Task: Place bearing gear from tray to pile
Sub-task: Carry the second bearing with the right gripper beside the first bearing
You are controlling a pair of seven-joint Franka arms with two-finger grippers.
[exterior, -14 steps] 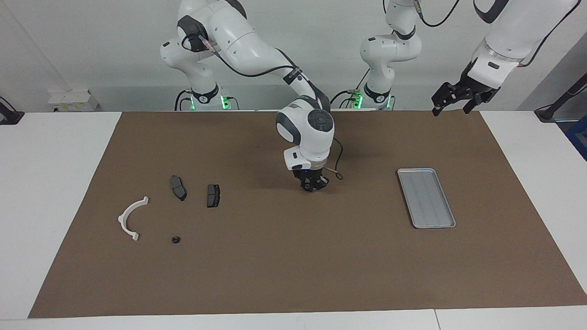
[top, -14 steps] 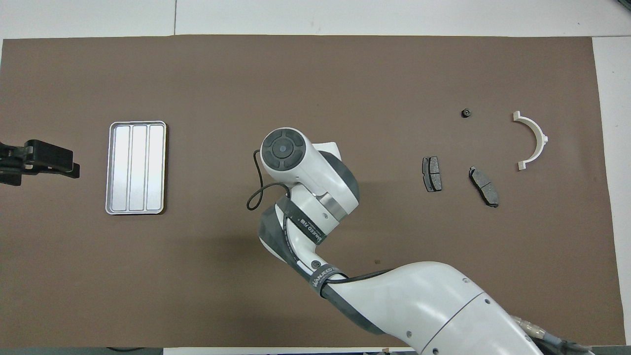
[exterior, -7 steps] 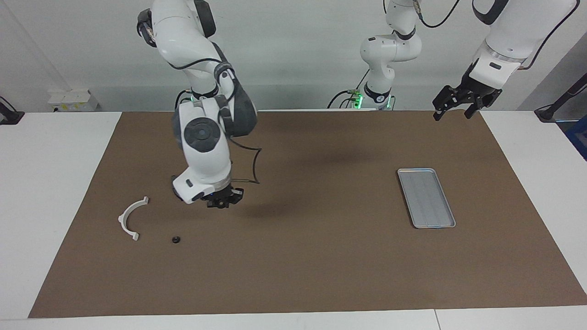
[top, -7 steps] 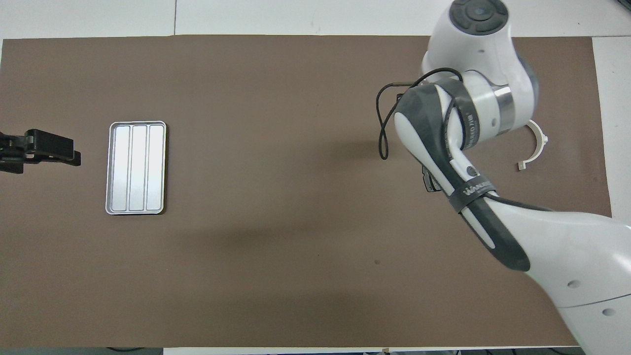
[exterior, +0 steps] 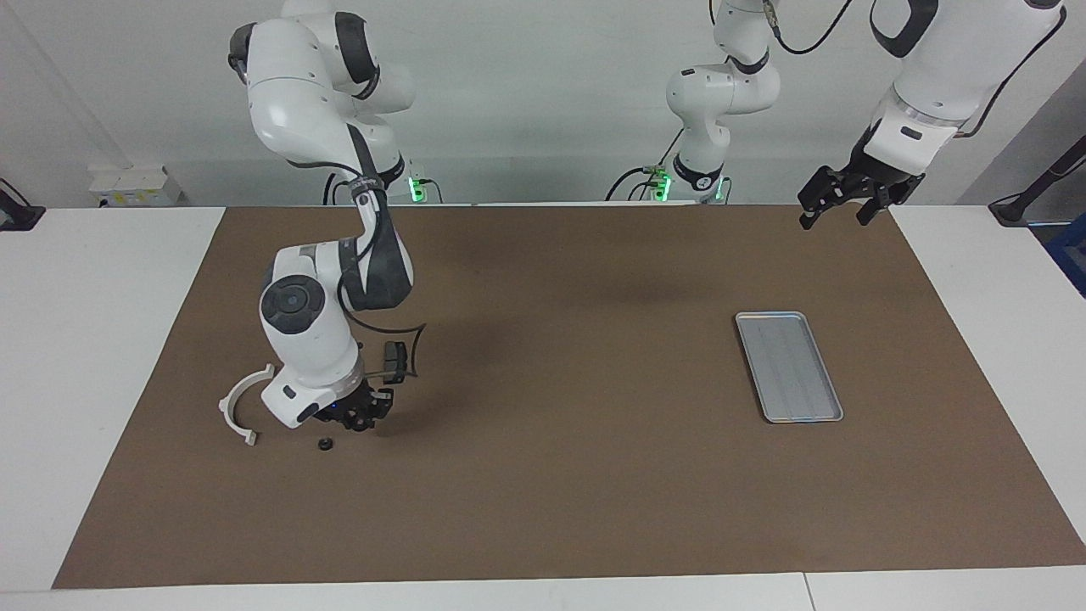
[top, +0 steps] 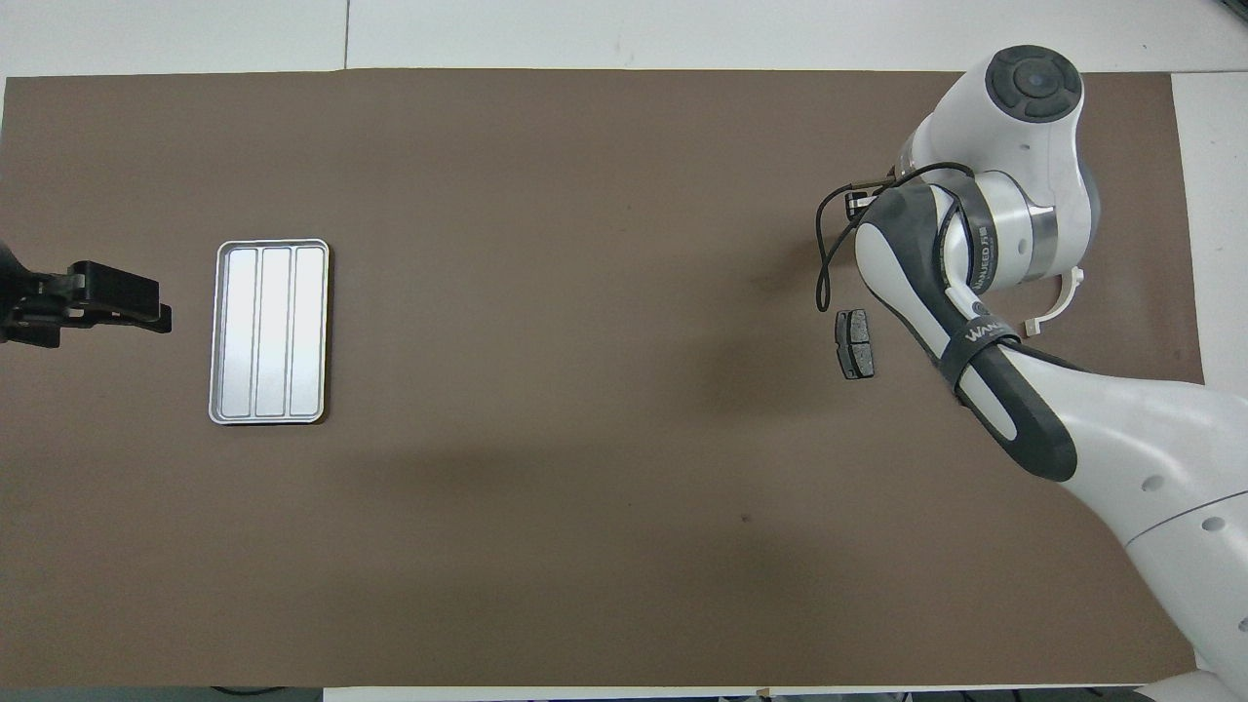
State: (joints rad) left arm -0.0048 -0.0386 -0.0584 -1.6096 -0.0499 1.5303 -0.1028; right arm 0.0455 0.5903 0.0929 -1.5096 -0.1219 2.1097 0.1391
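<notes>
The silver tray (exterior: 789, 365) (top: 268, 331) lies bare toward the left arm's end of the table. At the pile, my right gripper (exterior: 361, 417) hangs low over the mat. Its fingertips are shut on a small dark part, the bearing gear, which they mostly hide. Under it are the white bracket (exterior: 242, 406) (top: 1061, 297), two dark brake pads (exterior: 394, 361) (top: 855, 343) and a small black round part (exterior: 324, 444). In the overhead view the right arm covers its own gripper and the small part. My left gripper (exterior: 834, 217) (top: 161, 314) waits open, raised near the mat's edge by the tray.
A brown mat (exterior: 551, 475) covers most of the white table. The right arm's forearm and a loose black cable loop (exterior: 411, 348) hang over the pile.
The right arm has swung from the middle of the mat over to the pile and come up a little, fingers kept together. The left arm has hardly moved.
</notes>
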